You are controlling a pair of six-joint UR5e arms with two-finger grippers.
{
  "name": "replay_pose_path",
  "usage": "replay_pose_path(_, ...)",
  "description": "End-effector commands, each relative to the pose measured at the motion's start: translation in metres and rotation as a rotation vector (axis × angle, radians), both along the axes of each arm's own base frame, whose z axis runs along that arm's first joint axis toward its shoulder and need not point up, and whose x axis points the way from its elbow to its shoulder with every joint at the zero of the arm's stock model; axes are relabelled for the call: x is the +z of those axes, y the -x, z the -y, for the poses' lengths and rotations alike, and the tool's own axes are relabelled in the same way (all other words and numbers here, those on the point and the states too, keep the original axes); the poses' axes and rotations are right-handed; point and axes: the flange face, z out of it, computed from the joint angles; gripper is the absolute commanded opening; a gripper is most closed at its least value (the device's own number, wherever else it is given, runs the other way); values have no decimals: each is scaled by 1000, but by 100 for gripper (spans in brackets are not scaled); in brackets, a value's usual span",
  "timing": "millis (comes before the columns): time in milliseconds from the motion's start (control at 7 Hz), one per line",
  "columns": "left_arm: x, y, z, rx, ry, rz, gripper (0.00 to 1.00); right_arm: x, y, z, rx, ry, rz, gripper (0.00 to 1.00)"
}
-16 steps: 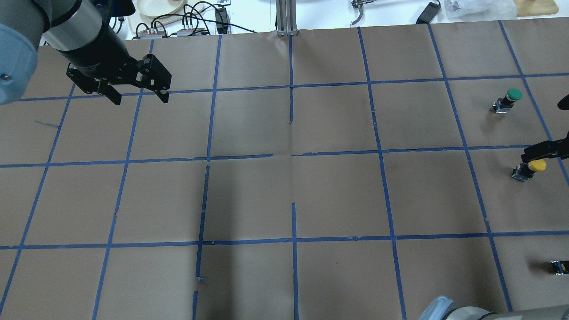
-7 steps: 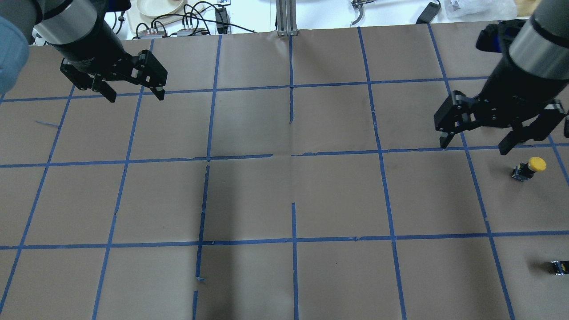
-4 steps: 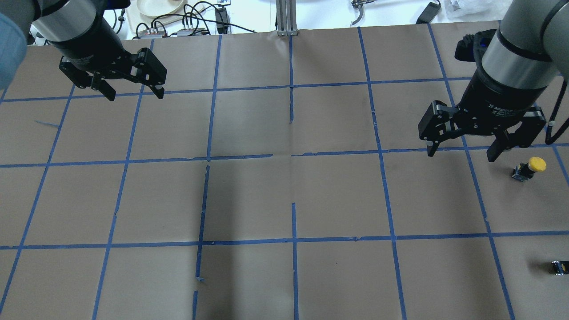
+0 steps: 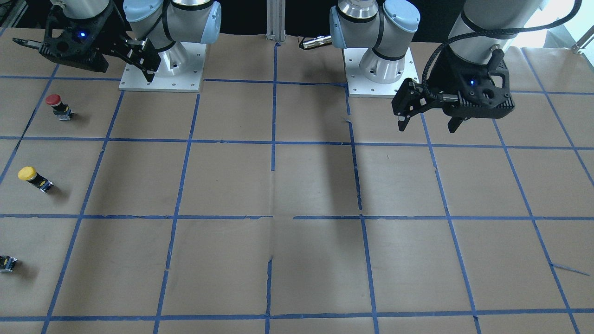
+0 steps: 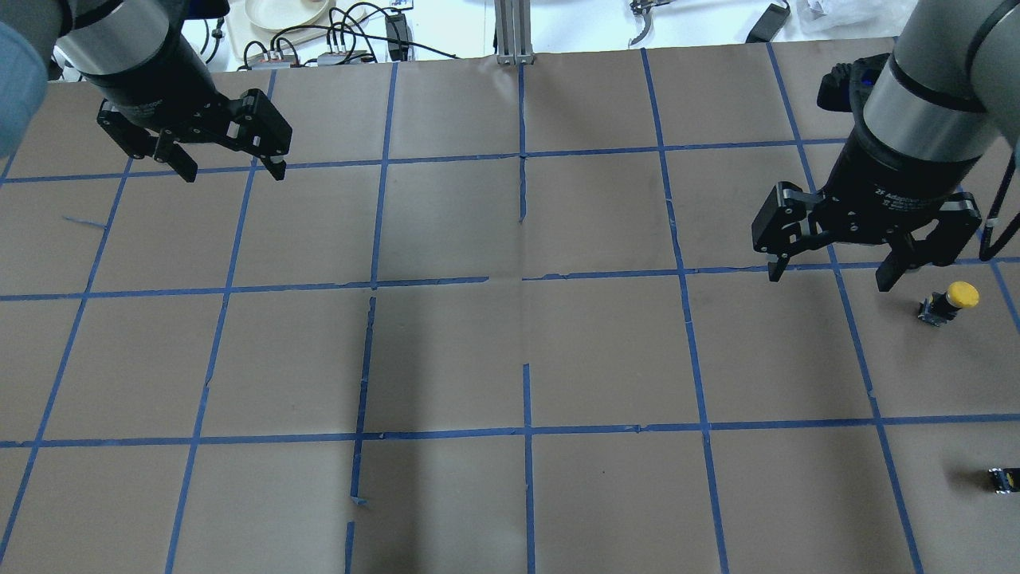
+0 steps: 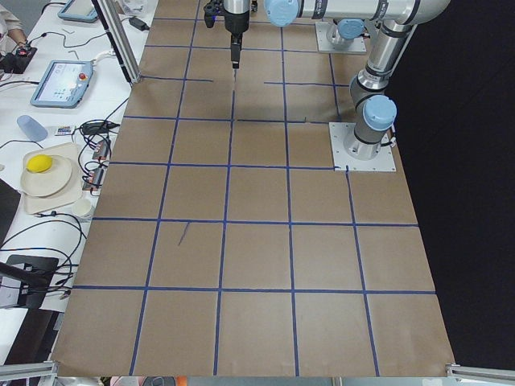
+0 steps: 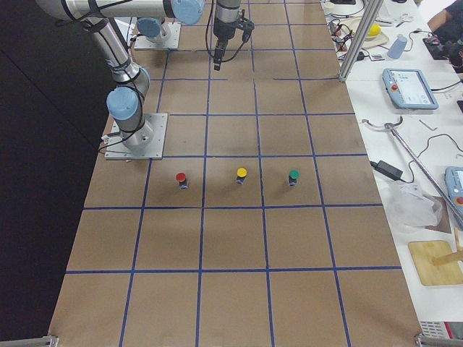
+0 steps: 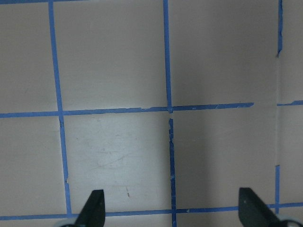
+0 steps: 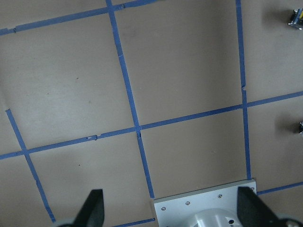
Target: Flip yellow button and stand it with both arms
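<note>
Right gripper (image 5: 829,279) lifted away | yellow button (image 5: 948,301) upright, cap up, axis vertical

**Table surface and bystanding objects.**
The table (image 5: 606,351) is covered in brown paper, divided into squares by blue tape lines (image 5: 526,430). A red button (image 4: 54,103) and a green button (image 7: 294,176) stand on it, well apart, in separate squares of one row. An aluminium post (image 5: 514,32) rises at the table's far edge. The white side benches carry a plate (image 6: 60,191) bearing a yellow object (image 6: 39,164), a blue cup (image 6: 32,127), cables (image 5: 344,24), a touchscreen pendant (image 7: 409,88) and a wooden board (image 7: 434,262).
</note>
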Motion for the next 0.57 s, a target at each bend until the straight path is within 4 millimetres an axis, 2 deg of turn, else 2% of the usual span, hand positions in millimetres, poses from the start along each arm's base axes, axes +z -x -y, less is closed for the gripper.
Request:
replay_pose_path(0, 11, 0, -1, -1, -13, 6, 100, 2, 0, -3, 5, 0, 4, 100)
replay_pose_path(429, 13, 2, -1, -3, -24, -2, 100, 1, -1, -2, 5, 0, 4, 100)
